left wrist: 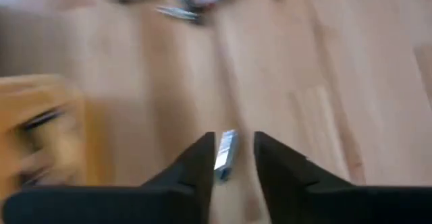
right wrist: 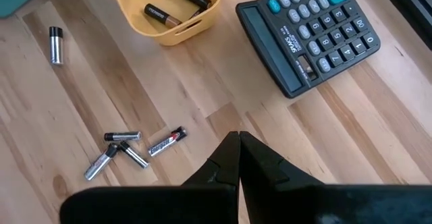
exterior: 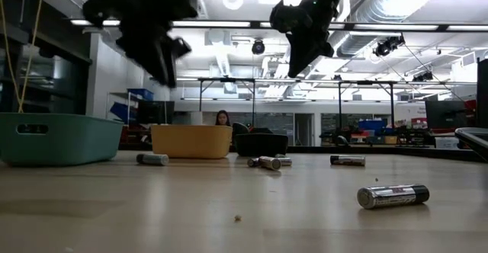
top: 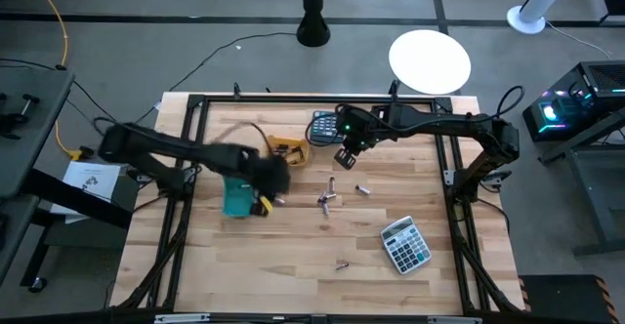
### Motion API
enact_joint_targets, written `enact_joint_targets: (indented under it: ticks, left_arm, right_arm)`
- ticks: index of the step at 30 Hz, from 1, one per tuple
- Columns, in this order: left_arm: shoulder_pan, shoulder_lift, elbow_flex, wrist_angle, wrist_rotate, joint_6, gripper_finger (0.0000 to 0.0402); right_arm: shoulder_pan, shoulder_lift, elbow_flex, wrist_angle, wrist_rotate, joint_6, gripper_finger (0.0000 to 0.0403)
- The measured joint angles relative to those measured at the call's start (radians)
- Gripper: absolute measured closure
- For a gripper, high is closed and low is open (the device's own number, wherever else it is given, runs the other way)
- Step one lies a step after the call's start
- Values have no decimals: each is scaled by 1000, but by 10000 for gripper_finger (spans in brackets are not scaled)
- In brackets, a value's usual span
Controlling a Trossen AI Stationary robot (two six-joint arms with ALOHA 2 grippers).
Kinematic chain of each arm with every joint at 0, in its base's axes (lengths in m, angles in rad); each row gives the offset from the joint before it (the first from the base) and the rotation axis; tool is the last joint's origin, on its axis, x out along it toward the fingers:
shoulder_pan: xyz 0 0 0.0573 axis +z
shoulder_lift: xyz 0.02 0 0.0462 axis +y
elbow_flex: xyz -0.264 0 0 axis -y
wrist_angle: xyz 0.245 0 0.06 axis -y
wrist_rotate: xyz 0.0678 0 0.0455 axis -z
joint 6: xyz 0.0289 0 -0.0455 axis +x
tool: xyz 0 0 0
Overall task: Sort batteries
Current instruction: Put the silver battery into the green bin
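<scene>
You are partway through the sort, as I judge it. The yellow bin (right wrist: 169, 8) already holds at least three dark and copper batteries (right wrist: 162, 13), so some cells are in place; the teal bin (top: 237, 198) sits near it on the left side of the table (top: 293, 265), and its contents are not visible from any view.

Still loose on the wood: a cluster of about four cells (top: 326, 201) near the middle of the table, one more (top: 362, 189) just to its right, one (top: 341, 264) near the front edge close to the grey calculator (top: 404, 244), and one silver cell (right wrist: 56, 45) lying alone beside the bins. In the low view these show as scattered cylinders, the closest one (exterior: 393, 196) lying on its side.

Your left gripper (left wrist: 234, 158) is blurred above the bins, its fingers slightly spread with a silvery battery (left wrist: 224, 154) showing in the gap; whether it is pinched or simply lying on the wood below, you cannot tell. Your right gripper (right wrist: 237, 158) hovers at the far side of the table near the dark calculator (right wrist: 307, 35), fingers pressed together and holding nothing.

What is left, by my reckoning, is roughly half a dozen loose cells.
</scene>
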Motion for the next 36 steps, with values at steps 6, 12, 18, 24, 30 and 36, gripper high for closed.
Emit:
enact_joint_targets:
  ticks: [6, 12, 18, 24, 30, 36]
  left_arm:
    - [-78, 178, -1, 57, -11, 10, 209]
    - [-78, 279, -1, 17, -167, -13, 172]
    - [-47, 351, 5, 3, -139, -34, 184]
    - [-16, 333, 15, 6, -58, -68, 363]
    - [18, 107, 40, 29, -77, -89, 371]
    - [43, -177, 38, -171, -79, -303, 371]
  right_arm:
    - [0, 0, 0, 0, 0, 1, 403]
    - [0, 0, 0, 15, 1, 0, 403]
    - [0, 0, 0, 29, 1, 0, 403]
    - [0, 0, 0, 29, 1, -4, 403]
    - [-2, 0, 0, 41, 1, -7, 403]
    - [-8, 0, 0, 56, 1, -8, 403]
